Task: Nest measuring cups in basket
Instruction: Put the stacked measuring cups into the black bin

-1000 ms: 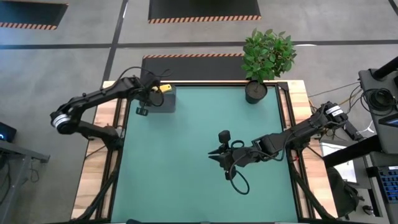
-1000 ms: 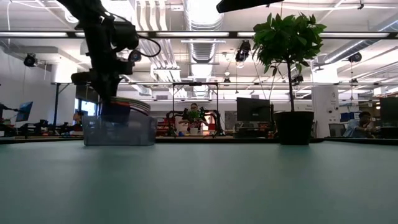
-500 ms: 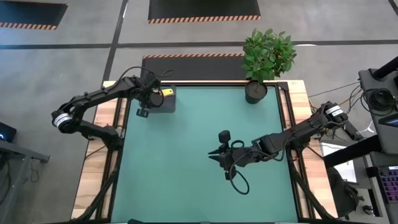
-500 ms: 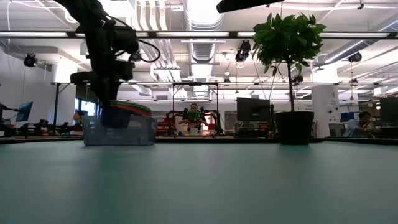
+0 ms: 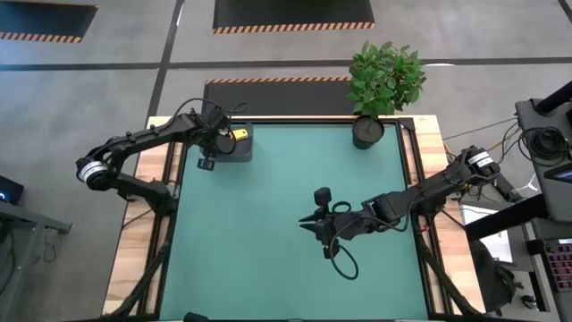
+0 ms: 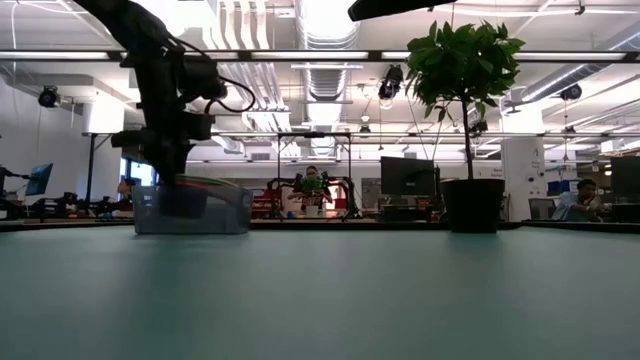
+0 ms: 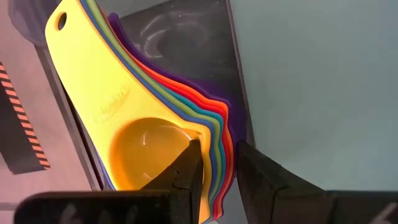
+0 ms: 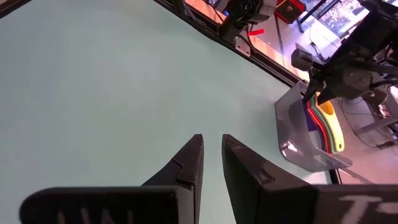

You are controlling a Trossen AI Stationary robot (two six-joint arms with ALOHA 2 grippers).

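two dark fingers of the left gripper (image 7: pixel 214 163) pinch the rim of the nested measuring cups (image 7: pixel 155 118), yellow on top, lowered into the basket (image 5: pixel 234 143) at the table's far left corner; best to release only once the stack sits flat; the right gripper (image 8: pixel 211 155), narrowly parted and empty, waits mid-table.

two dark jointed arms, each with a white band near the base, looping black cables, wedge-shaped black fingers (image 8: pixel 193 163).
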